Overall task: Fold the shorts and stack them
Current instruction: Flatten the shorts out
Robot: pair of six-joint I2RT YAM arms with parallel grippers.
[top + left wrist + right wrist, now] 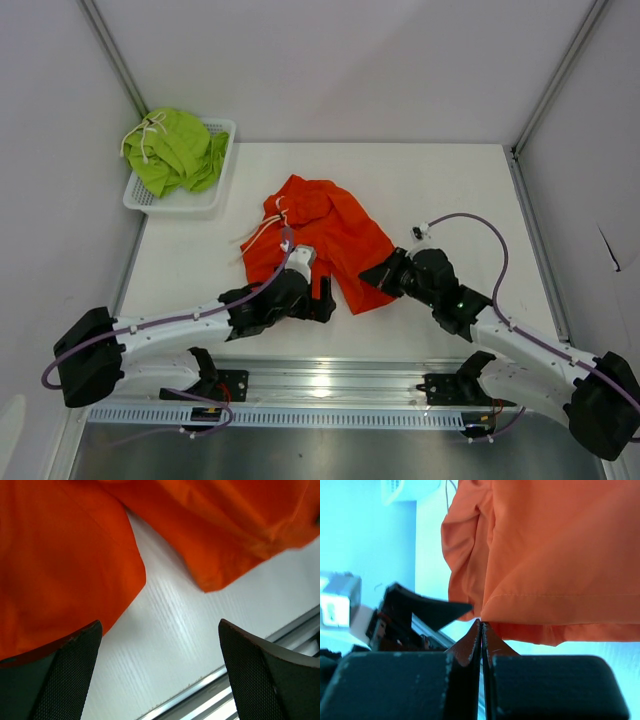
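The orange shorts [325,235] lie crumpled on the white table, with a white drawstring at their left. My left gripper [326,297] is open at the near hem. In the left wrist view [160,680] bare table shows between its fingers [70,680], and orange fabric [60,565] touches the left finger. My right gripper [382,275] is at the shorts' near right corner. In the right wrist view it [481,622] is shut, its tips pinching the corner of the hem [545,555]. The lime green shorts [175,150] lie bunched in the basket.
The white mesh basket [210,200] stands at the far left corner of the table. A metal rail [330,385] runs along the near edge. Grey walls with frame posts close in the left, back and right sides.
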